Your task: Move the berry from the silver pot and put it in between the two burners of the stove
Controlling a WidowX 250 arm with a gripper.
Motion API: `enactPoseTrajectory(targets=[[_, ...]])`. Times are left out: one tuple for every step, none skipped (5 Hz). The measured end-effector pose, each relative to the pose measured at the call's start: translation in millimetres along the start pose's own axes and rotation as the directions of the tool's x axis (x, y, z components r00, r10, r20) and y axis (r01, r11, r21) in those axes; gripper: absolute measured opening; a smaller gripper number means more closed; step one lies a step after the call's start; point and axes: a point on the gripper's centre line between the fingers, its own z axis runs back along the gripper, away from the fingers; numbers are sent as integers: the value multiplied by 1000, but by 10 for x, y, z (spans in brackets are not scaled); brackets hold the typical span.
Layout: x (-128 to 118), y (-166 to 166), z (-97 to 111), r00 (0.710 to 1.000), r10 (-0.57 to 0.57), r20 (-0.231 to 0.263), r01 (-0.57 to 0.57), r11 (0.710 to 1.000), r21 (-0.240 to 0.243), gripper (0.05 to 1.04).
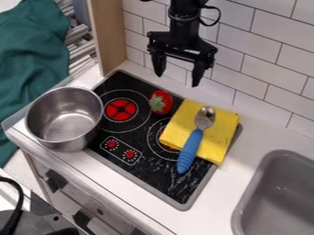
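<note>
One berry [161, 102] outside pot [66, 126], btwn burners [120, 110]; tool [177, 80] empty w/ jaws wide apart.

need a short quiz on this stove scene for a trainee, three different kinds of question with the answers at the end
1. Multiple choice: where is the red berry?
a) inside the silver pot
b) on the black stove top
c) in the sink

2. True or false: the gripper hangs with its two fingertips apart and nothing held between them.

3. Fill in the missing word: the spoon lying across the yellow cloth has a ____ handle.

Key: 1 b; 2 true; 3 blue
</note>
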Motion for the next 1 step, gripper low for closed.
enactPoseTrajectory(targets=[[-45,-34,7,1000,-16,-7,16,1000,-9,1011]])
